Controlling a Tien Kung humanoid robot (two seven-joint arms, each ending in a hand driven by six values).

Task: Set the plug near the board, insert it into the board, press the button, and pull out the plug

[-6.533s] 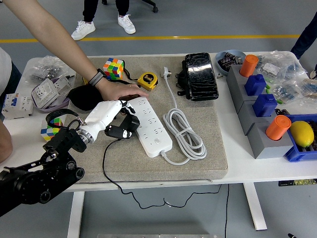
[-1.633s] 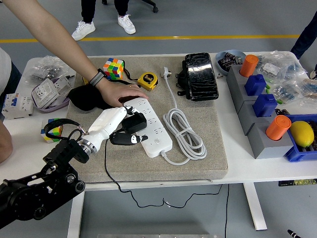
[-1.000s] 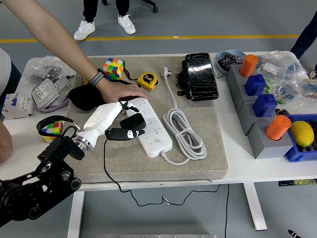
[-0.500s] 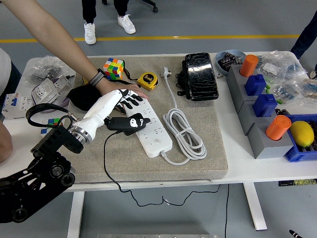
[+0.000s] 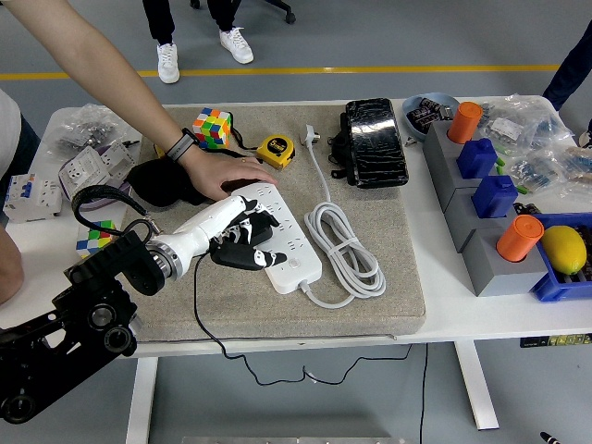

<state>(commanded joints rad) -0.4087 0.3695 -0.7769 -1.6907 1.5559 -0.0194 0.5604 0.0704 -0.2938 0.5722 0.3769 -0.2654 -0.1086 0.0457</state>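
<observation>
At your far left a pale tray [image 5: 88, 190] holds white socket parts, with clear bags [image 5: 88, 125] behind it. You cannot read any print there. Your left hand [image 5: 233, 231] has its fingers curled around the black plug [image 5: 242, 248], which sits at the left edge of the white power strip [image 5: 280, 234], its black cord [image 5: 199, 305] trailing down to the table's near edge. Half a second ago the same hand was nearer the person's hand, fingers fanned over the strip's far end; now it sits nearer you with the plug tucked against the strip. The person's hand [image 5: 222, 176] lies flat at the strip's far end, as before. A yellow tape measure [image 5: 275, 150] lies beyond; its label is too small for you to read. Farther right, a blue-grey bowl [image 5: 427, 104] holds small dark pieces. At the right edge a blue bin [image 5: 555, 282] holds a lemon [image 5: 564, 248]. Your right hand is out of view.
</observation>
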